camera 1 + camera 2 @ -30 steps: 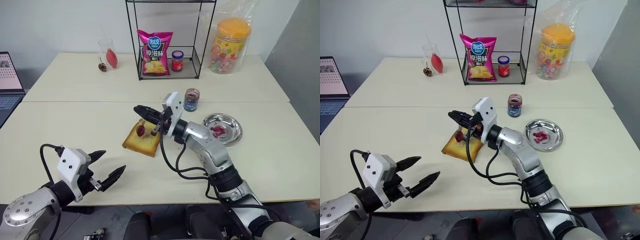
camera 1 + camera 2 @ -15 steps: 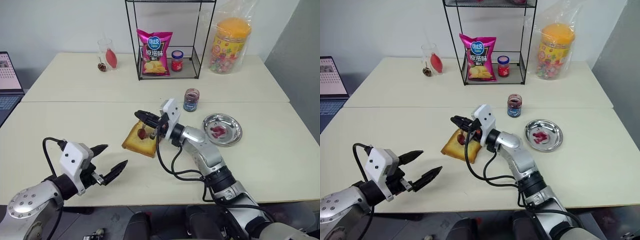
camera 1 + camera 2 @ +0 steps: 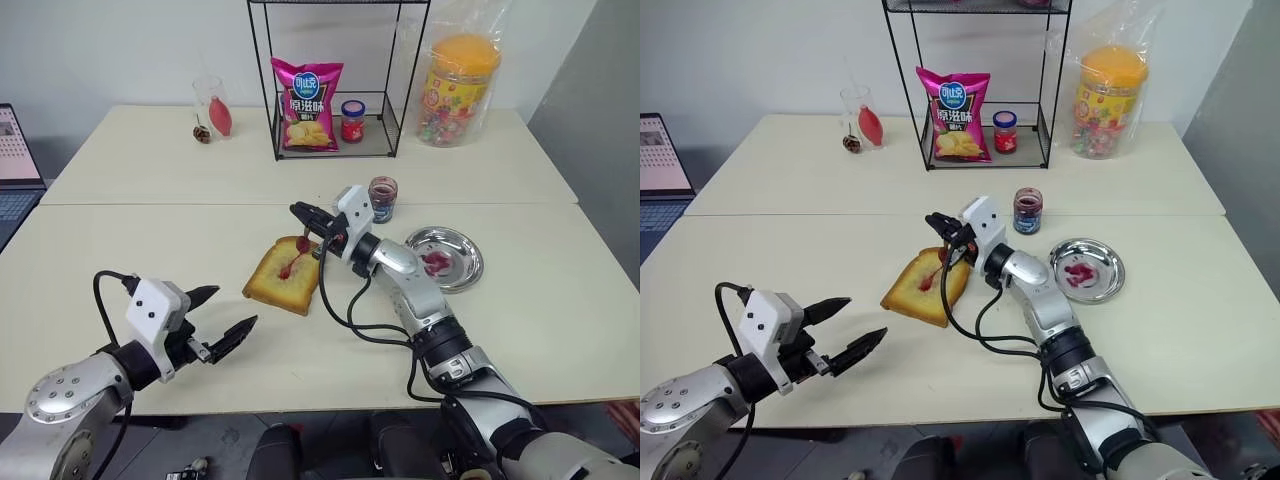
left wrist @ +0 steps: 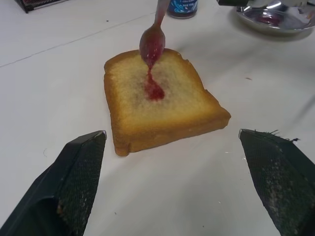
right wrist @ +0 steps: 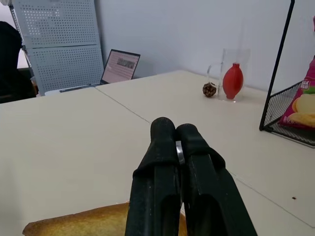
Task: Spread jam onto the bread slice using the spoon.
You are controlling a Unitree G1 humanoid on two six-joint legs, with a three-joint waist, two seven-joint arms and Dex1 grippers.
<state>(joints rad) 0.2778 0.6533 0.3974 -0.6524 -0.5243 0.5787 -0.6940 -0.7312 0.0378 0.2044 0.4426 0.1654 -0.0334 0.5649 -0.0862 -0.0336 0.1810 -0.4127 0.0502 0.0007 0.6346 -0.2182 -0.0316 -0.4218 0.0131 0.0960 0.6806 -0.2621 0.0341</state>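
Observation:
The bread slice [image 3: 283, 280] lies flat on the near table, golden brown with a darker crust. My right gripper [image 3: 305, 214] hovers over its far edge, shut on the thin handle of the spoon [image 4: 151, 43]. The spoon's bowl hangs down over the slice, coated in red jam. A thread of jam [image 4: 153, 90] runs from the bowl into a small glossy blob near the middle of the slice. In the right wrist view the silver handle [image 5: 180, 152] shows pinched between the black fingers. My left gripper [image 3: 232, 309] is open and holds nothing, well above the table, nearer me and left of the bread.
A round steel dish [image 3: 463, 258] with jam smears sits right of the bread. An open jam jar [image 3: 382, 198] stands just behind my right gripper. Farther back are a wire rack [image 3: 390, 120] with a chips bag [image 3: 314, 104], a candy tub [image 3: 458, 88], a glass [image 3: 212, 107] and a laptop [image 3: 17, 150].
My right gripper has carried the spoon toward the bread's far right edge. The spoon has tipped, and jam now trails onto the slice. The left gripper has stayed put.

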